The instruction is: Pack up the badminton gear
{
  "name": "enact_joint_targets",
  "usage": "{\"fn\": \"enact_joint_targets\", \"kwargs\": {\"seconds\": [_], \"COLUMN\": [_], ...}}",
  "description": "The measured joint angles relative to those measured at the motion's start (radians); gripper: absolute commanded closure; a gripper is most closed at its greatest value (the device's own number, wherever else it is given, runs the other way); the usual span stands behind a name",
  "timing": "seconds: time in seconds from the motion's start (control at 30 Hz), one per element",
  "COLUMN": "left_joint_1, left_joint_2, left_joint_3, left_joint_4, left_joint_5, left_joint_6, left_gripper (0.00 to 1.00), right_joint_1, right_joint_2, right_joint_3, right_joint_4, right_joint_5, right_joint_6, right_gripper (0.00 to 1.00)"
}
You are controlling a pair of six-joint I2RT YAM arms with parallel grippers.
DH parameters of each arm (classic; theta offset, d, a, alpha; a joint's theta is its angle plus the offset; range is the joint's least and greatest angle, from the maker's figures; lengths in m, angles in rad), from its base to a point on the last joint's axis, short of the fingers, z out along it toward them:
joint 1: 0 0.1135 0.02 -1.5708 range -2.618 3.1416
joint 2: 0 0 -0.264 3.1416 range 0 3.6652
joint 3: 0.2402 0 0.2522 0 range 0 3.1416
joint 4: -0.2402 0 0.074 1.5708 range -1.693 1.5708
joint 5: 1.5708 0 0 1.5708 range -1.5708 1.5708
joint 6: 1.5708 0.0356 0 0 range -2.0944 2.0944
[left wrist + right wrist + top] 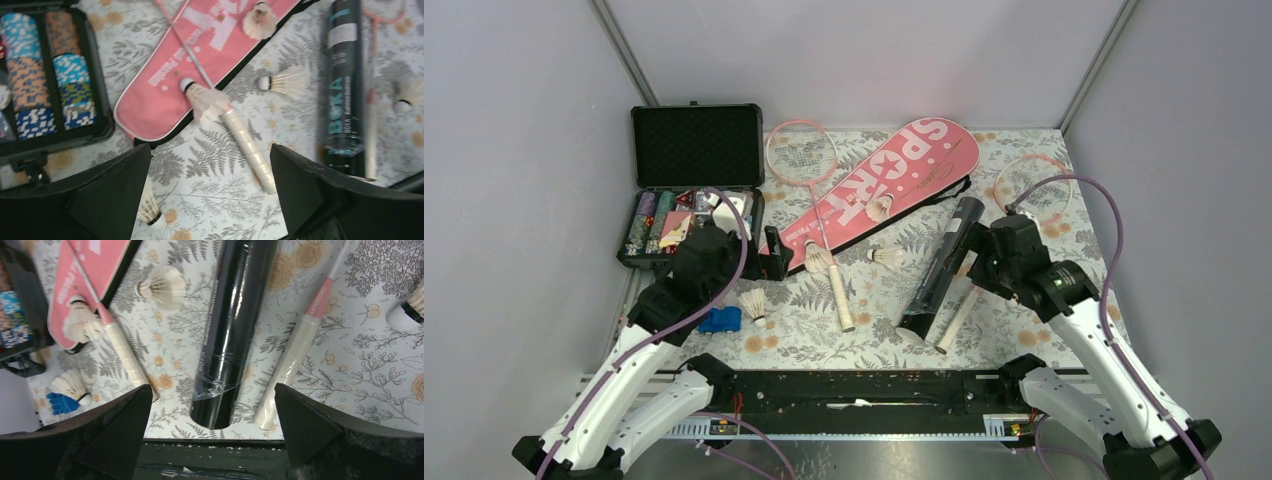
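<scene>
Spreading wide, the fingers [107, 197] of the left gripper [210, 200] hold nothing. Through their gap the wrist view shows the white handle of the first racket [247, 147] lying on the floral tablecloth [210, 150]. A shuttlecock [149, 207] lies just beside one finger. The right gripper [212, 440] is equally splayed and empty. It hangs over the near end of the black tube [232, 330], and the white handle of the second racket [290, 365] lies close along the tube's right side (whether the two touch, I cannot tell).

Farther out, the overhead view shows the pink racket bag [894, 175] lying diagonally across the middle of the table, its narrow end near the left gripper. The first racket's shaft crosses that narrow end, and its pink head rests on the cloth to the left of the bag. A second shuttlecock [881, 207] sits on the bag and a third shuttlecock [817, 257] rests on the shaft at the bag's lower edge. A fourth shuttlecock [886, 258] lies on the cloth between bag and tube. The second racket's head lies at the far right, beyond the right arm. A small blue block [720, 319] lies just beside the shuttlecock near the left gripper. The open black case [689, 190] of poker chips stands at the far left.
</scene>
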Motion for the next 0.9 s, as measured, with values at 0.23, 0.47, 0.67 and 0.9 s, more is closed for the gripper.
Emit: {"fn": "enact_joint_targets", "kwargs": {"seconds": [0.23, 0.47, 0.67, 0.9], "left_joint_1": [0.0, 0.0, 0.0, 0.0], "left_joint_2": [-0.079, -0.089, -0.072, -0.063], "left_joint_3": [-0.105, -0.109, -0.109, -0.109], "left_joint_4": [0.007, 0.022, 0.023, 0.024], "left_joint_5": [-0.08, -0.084, -0.08, -0.071], "left_joint_6": [0.03, 0.06, 0.074, 0.079], "left_gripper": [0.01, 0.01, 0.01, 0.01], "right_joint_1": [-0.001, -0.001, -0.001, -0.001], "right_joint_2": [0.088, 0.212, 0.303, 0.376], "right_joint_3": [-0.192, -0.301, -0.301, -0.301], "right_joint_4": [0.183, 0.356, 0.442, 0.477], "right_joint_5": [-0.014, -0.044, -0.043, -0.041], "right_joint_6": [0.018, 0.049, 0.063, 0.063], "right_gripper": [0.01, 0.02, 0.03, 0.05]}}
